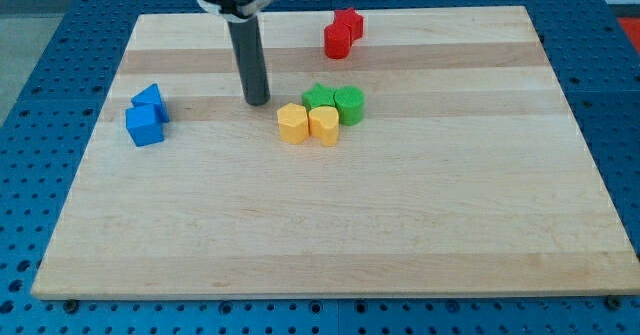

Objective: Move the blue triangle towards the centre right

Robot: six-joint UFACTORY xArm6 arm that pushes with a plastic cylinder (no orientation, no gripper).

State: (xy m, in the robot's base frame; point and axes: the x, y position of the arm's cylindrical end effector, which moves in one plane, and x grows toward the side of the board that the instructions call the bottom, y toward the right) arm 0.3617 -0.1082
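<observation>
blue triangle [149,98] sits near the surface's [400,225] left edge, well left of my tip [258,101]; i have no jaws, so nothing's held

Lab/robot test bench. Pale wooden board [330,225] sits on a blue perforated grid table [40,75], holes in regular rows like an optical breadboard. Dark robot rod [250,60] comes down at the far side. Small coloured test blocks [322,113] on the board.
</observation>
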